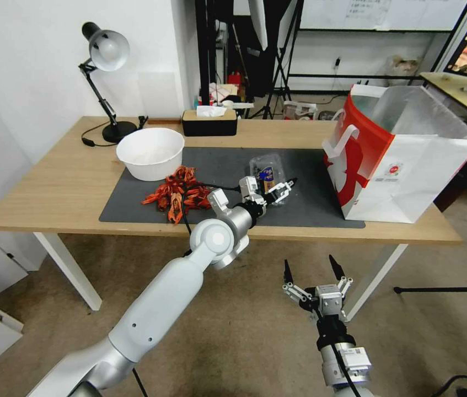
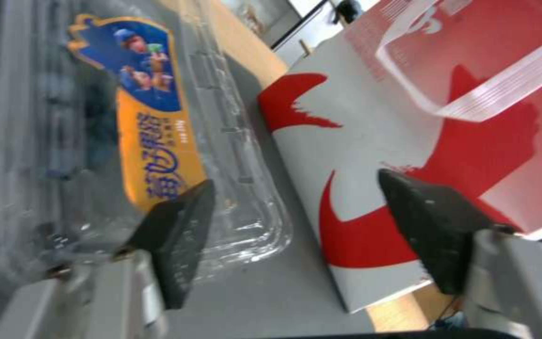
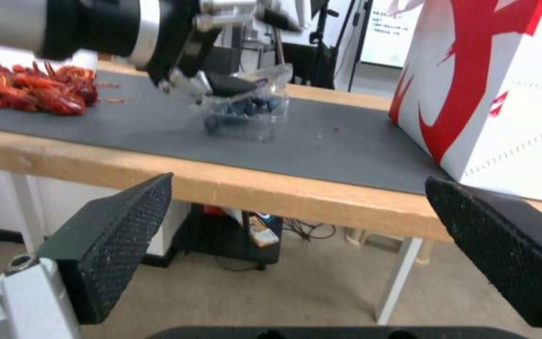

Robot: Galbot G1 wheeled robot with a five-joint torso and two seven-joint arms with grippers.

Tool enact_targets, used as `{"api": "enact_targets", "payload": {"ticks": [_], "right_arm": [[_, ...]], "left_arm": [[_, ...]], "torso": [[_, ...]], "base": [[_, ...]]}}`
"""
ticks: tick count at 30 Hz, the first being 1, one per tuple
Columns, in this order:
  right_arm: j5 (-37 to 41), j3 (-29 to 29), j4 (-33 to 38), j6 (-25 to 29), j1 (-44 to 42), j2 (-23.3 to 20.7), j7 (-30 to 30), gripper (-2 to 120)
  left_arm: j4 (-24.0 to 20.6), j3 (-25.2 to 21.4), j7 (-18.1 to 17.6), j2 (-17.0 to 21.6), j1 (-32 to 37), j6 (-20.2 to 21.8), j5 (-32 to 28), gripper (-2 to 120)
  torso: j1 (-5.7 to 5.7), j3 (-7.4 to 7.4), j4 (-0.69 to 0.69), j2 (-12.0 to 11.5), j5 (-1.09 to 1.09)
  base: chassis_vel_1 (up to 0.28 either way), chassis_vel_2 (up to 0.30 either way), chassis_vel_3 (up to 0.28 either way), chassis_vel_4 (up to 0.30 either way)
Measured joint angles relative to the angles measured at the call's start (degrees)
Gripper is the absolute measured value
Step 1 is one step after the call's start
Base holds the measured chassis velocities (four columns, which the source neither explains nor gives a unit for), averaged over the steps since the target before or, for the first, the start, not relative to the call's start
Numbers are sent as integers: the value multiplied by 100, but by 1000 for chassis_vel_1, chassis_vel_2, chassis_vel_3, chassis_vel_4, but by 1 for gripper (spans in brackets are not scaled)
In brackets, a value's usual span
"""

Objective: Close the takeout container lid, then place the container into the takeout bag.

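Left gripper (image 1: 278, 190) is hovering wide open, holding nothing, over the takeout container (image 1: 267, 172) lying lengthwise toward 12 o'clock on the mat (image 1: 310, 182), takeout bag (image 1: 404, 160) at 3 o'clock, right gripper (image 1: 313, 270) idling open below the table edge.

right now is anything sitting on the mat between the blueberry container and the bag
Nothing visible does. The takeout container sits on the dark mat with the open left gripper at it, and bare mat runs from there to the takeout bag. The white bowl and red crayfish pile lie on the other side.
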Motion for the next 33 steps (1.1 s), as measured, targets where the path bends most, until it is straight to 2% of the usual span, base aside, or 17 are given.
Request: {"api": "enact_targets", "payload": {"ticks": [3,5,6,8,11,12,15,16,17,18,20,21,22,24,25,28,33], "right_arm": [[318,99,161,-99,53,-69,-172,100],[475,146,228,-153,77,-102,-247,100],[723,225,325,-236,119,-153,-356,100],[946,302,405,-307,157,-193,-449,100],[1754,587,634,-528,302,-323,-747,100],[1754,587,634,-528,302,-323,-747,100],[2849,932,878,-955,560,-488,-1048,100],[3278,1059,964,-1150,685,-554,-1107,100],[3278,1059,964,-1150,685,-554,-1107,100],[3760,1195,1039,-1407,844,-632,-1124,100],[4639,1396,1108,-1813,1159,-810,-1035,100],[4639,1396,1108,-1813,1159,-810,-1035,100],[4965,1460,1108,-1944,1281,-889,-977,100],[6113,1549,968,-2291,1651,-1180,-766,100],[6113,1549,968,-2291,1651,-1180,-766,100],[6992,1433,572,-2461,2046,-1452,-522,100],[7427,1237,182,-2597,2523,-1597,-280,100]], "left_arm": [[-9,8,-123,30,0,45,1,50],[-9,8,-165,37,0,68,4,47],[-5,13,-218,49,0,92,20,40],[-5,18,-244,59,-1,104,30,37],[-8,28,-301,80,0,123,44,23],[-8,28,-301,80,0,123,44,23],[-11,30,-336,94,-19,127,45,8],[-15,30,-344,99,-20,128,44,5],[-15,30,-344,99,-20,128,44,5],[-21,28,-354,109,-21,129,44,0],[-30,25,-363,120,-21,130,43,0],[-30,25,-363,120,-21,130,43,0],[-32,25,-364,123,-19,130,43,0],[-32,25,-366,124,-6,130,41,0],[-32,25,-366,124,-6,130,41,0],[-32,25,-366,123,5,130,40,0],[-32,20,-366,125,11,123,39,0]], "torso": [[0,0,0,0,0],[0,0,0,0,0],[0,0,0,0,0],[0,0,0,0,0],[0,0,0,0,0],[0,0,0,0,0],[0,0,0,0,1],[0,0,0,0,0],[0,0,0,0,0],[0,0,0,0,0],[0,0,1,0,0],[0,0,1,0,0],[0,0,0,0,0],[0,0,0,0,1],[0,0,0,0,1],[0,1,0,-1,1],[0,1,0,-1,1]], "base": [[0,0,0,0],[0,0,0,0],[0,0,0,0],[0,0,0,0],[0,0,0,0],[0,0,0,0],[0,0,0,0],[0,0,0,0],[0,0,0,0],[0,0,0,0],[0,0,0,0],[0,0,0,0],[0,0,0,0],[0,0,0,0],[0,0,0,0],[0,0,0,0],[0,0,0,0]]}}
